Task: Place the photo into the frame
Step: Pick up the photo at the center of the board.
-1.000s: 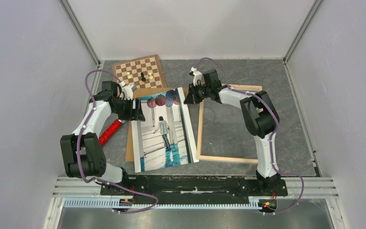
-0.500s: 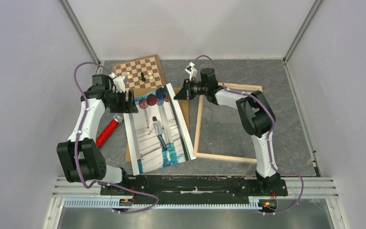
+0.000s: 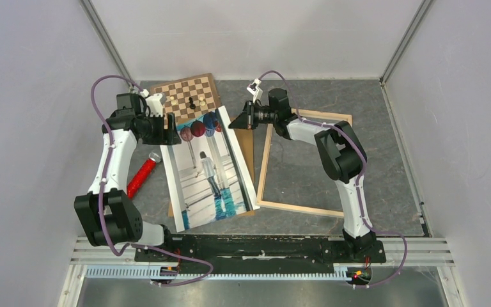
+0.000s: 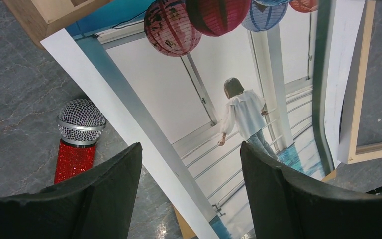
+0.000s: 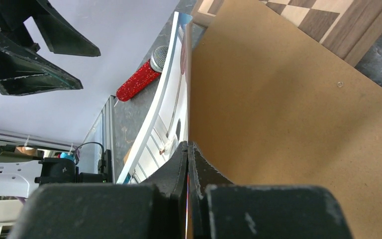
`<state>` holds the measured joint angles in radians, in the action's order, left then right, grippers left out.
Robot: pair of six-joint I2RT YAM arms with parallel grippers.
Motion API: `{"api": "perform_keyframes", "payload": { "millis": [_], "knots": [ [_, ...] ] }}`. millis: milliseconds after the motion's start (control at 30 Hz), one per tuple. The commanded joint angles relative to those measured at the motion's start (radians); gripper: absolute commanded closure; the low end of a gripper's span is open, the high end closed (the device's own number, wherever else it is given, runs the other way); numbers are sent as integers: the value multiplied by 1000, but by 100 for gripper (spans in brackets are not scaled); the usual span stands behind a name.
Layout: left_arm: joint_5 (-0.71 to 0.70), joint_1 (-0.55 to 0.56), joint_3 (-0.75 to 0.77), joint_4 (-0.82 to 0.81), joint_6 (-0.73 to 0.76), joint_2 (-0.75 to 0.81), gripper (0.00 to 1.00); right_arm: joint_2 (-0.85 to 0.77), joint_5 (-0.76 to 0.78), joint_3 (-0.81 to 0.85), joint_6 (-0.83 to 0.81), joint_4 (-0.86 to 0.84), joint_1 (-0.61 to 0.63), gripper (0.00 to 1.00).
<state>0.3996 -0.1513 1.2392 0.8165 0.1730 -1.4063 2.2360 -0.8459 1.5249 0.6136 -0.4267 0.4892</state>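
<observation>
Right gripper [image 3: 233,124] is pinched shut on the far right corner of the big white-bordered portrait print [image 3: 208,169], holding that side up, just left of the thin light wooden frame [image 3: 300,210]. Left gripper [image 3: 169,133] hangs wide open over the print's far left corner.

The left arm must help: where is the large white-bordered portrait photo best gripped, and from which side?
Probably the photo by its white border, left edge near the top, from the left, one finger above and one below. The thin sheet is held up at top right by the shut right gripper; the open left gripper faces it.
</observation>
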Motion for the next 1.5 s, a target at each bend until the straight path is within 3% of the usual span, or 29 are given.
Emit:
{"api": "perform_keyframes", "payload": {
  "millis": [0, 200, 567, 867, 1233, 1467],
  "knots": [
    [4, -6, 29, -18, 19, 3, 21, -53, -14, -13, 38, -123, 0, 100],
    [8, -11, 58, -50, 32, -12, 19, -118, -12, -71, 21, -127, -13, 100],
    [10, -61, 176, -37, 208, -138, 17, -217, -24, -157, -22, -152, -36, 100],
    [62, -119, 224, -34, 231, -206, 16, -268, -42, -181, 57, -254, -37, 100],
    [243, -149, 196, 11, 367, -235, 16, -313, -50, -190, 75, -268, -38, 100],
    [275, -162, 203, 15, 420, -263, 16, -333, -51, -182, 90, -272, -38, 100]
  ]
}}
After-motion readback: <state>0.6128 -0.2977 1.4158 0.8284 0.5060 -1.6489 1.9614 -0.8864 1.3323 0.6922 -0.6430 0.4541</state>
